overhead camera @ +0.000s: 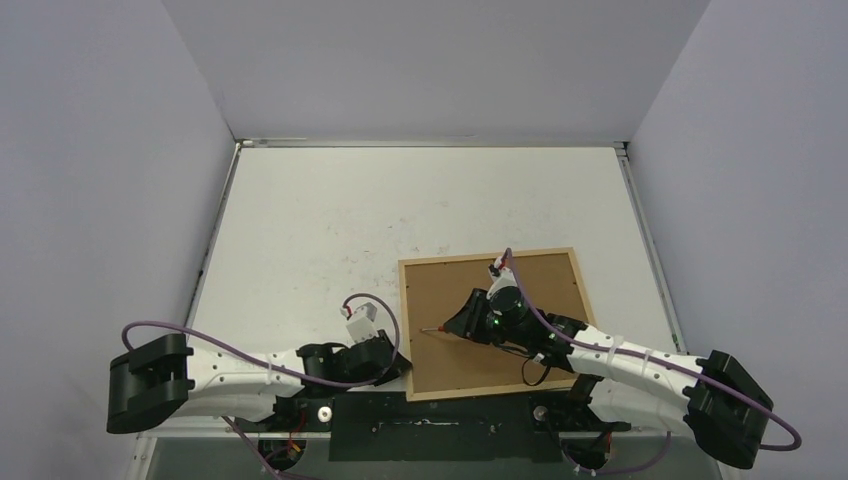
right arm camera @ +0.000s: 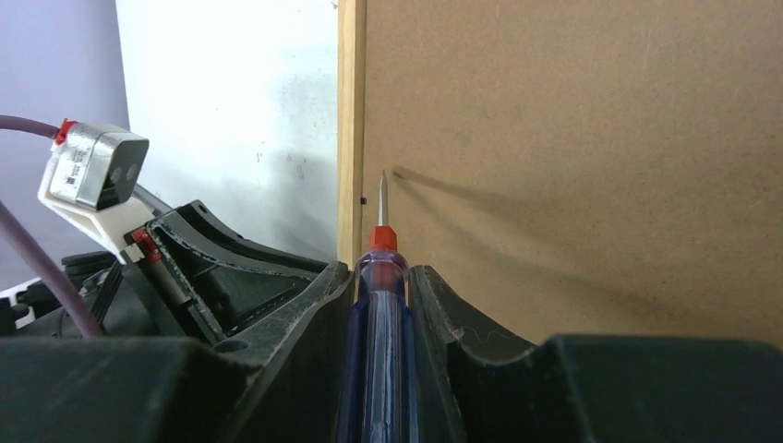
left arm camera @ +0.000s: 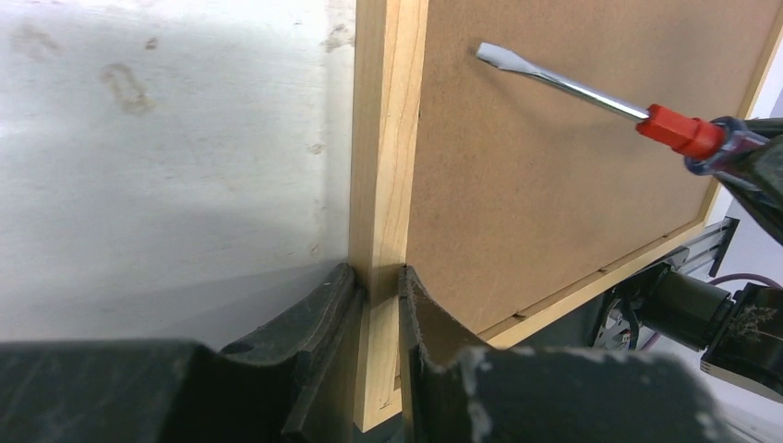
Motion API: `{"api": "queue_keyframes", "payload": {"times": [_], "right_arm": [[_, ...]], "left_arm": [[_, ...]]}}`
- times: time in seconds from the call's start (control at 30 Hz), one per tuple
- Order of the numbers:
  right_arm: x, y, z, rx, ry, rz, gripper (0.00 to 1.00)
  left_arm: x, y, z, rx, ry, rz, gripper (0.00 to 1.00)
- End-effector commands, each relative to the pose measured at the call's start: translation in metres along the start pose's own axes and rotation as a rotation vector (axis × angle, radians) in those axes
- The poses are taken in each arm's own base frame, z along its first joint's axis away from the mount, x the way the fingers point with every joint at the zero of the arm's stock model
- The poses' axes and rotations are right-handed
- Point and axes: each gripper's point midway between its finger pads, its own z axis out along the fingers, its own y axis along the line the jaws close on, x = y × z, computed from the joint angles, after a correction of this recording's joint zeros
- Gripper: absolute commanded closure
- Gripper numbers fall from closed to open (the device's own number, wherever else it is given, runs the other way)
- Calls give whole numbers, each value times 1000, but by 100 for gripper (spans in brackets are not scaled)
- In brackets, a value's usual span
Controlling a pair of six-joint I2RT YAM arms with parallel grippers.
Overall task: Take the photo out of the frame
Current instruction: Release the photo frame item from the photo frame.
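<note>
We find the left gripper (left arm camera: 377, 281) clamped on the left rail of the frame (left arm camera: 379, 138). One finger (left arm camera: 328, 305) presses the rail's outer side, next to the table (left arm camera: 166, 166). The other finger sits on the inner side, at the edge of the backing panel (left arm camera: 554, 185). In the top view this gripper (overhead camera: 395, 365) meets the frame (overhead camera: 490, 255) near its near-left corner.

The right gripper (right arm camera: 381, 272) is closed around the handle of a screwdriver (right arm camera: 379, 305). The handle is clear blue with a red collar, and it runs lengthwise between the fingers. The shaft points left over the backing panel (right arm camera: 572, 138), just beside the left rail of the frame (right arm camera: 349, 111). In the left wrist view the flat blade of the screwdriver (left arm camera: 572, 88) lies over the brown panel. We cannot tell whether the tip touches it.

The frame lies flat and back side up on the near-right part of the table (overhead camera: 400, 200), with its near rail at the table's near edge. The backing panel (overhead camera: 450, 290) sits inside the moulding. The right gripper (overhead camera: 470, 322) hangs above the panel, and the screwdriver (overhead camera: 440, 330) is aimed towards the left rail. The left wrist camera (right arm camera: 92, 171) shows at the left of the right wrist view.
</note>
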Motion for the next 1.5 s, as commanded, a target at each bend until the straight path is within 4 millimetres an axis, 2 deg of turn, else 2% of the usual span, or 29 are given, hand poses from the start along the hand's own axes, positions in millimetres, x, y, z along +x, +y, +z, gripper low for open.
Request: {"api": "queue_keyframes", "payload": {"times": [0.0,0.07,0.4,0.57,0.97,1.47], "right_arm": [[-3,20,-4,-49,22,-23,100],[-1,29,0,-91,30,-4,100],[14,36,13,-114,89,-10,100],[22,34,14,-109,106,-10,100],[19,23,5,-57,89,-17,100],[24,23,21,-46,119,-1,100]], "left_arm": [[2,102,-13,-306,19,142,100],[1,104,-15,-301,13,140,100],[-2,104,-16,-307,0,136,100],[-2,101,-15,-313,1,142,100],[-2,99,-14,-320,3,153,100],[-1,99,-14,-324,7,163,100]]}}
